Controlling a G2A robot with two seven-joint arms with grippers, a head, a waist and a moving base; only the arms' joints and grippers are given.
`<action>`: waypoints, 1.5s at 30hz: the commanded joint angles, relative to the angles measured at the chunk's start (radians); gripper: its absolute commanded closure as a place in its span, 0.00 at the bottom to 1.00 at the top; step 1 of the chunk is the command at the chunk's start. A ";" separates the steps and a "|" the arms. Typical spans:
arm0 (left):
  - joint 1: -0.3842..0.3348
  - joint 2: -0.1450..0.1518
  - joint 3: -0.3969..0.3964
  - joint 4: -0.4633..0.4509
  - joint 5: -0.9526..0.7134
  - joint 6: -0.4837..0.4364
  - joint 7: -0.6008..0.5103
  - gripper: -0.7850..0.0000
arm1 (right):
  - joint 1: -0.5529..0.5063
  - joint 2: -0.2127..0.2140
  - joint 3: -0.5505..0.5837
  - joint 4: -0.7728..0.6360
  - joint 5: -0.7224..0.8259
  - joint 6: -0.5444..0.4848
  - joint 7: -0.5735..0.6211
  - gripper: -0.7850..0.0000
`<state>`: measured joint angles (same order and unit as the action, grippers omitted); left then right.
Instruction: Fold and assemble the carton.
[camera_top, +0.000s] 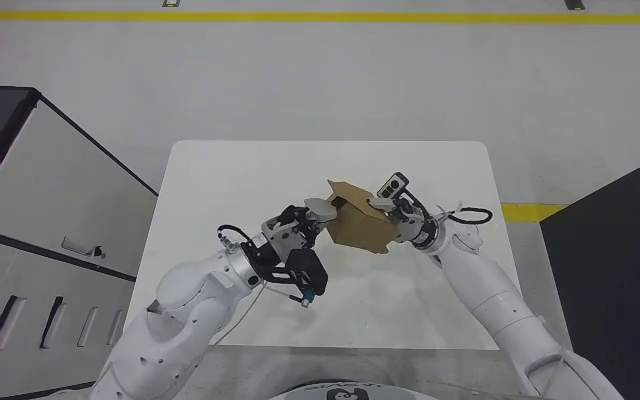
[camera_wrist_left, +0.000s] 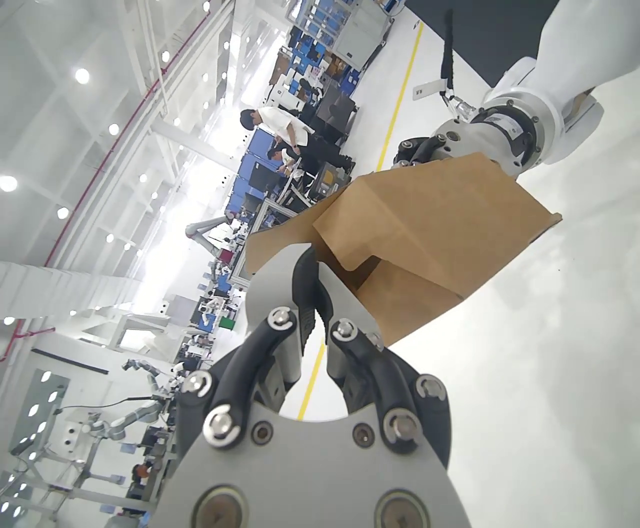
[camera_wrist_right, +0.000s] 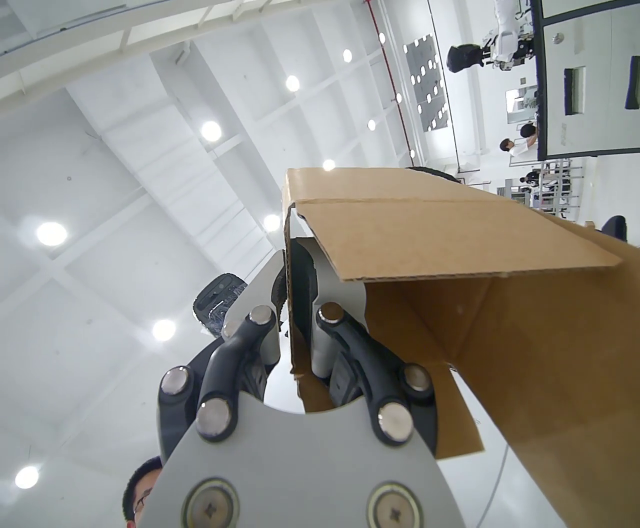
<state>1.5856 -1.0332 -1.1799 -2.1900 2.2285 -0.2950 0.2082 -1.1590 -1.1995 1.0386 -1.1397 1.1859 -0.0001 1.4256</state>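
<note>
A brown cardboard carton (camera_top: 356, 226) is held tilted over the middle of the white table (camera_top: 240, 170), its flaps partly folded. My right gripper (camera_top: 393, 214) holds it from the right. In the right wrist view that gripper (camera_wrist_right: 292, 262) is shut on one wall of the carton (camera_wrist_right: 450, 240), and the corrugated edge runs between the fingers. My left gripper (camera_top: 320, 211) is at the carton's left side. In the left wrist view its pads are pressed together (camera_wrist_left: 311, 262) with nothing between them, right up against a loose flap of the carton (camera_wrist_left: 440, 215).
A grey cabinet (camera_top: 40, 180) stands off the table's left side and a dark panel (camera_top: 600, 260) off its right. Bare table surface lies all around the carton.
</note>
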 joint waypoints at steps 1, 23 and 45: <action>-0.001 -0.001 0.007 0.000 0.013 -0.001 -0.003 1.00 | -0.001 0.000 0.002 0.001 -0.006 0.005 0.000 1.00; -0.020 0.000 0.026 0.011 0.012 -0.060 0.037 1.00 | -0.003 -0.012 0.006 0.011 -0.042 0.025 0.024 1.00; -0.013 0.004 -0.026 0.040 -0.126 -0.106 0.110 1.00 | -0.005 -0.023 0.013 0.011 -0.054 0.009 0.073 1.00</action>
<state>1.5733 -1.0296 -1.2053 -2.1501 2.1027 -0.3975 0.3133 -1.1638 -1.2225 1.0518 -1.1279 1.1316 0.0089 1.4977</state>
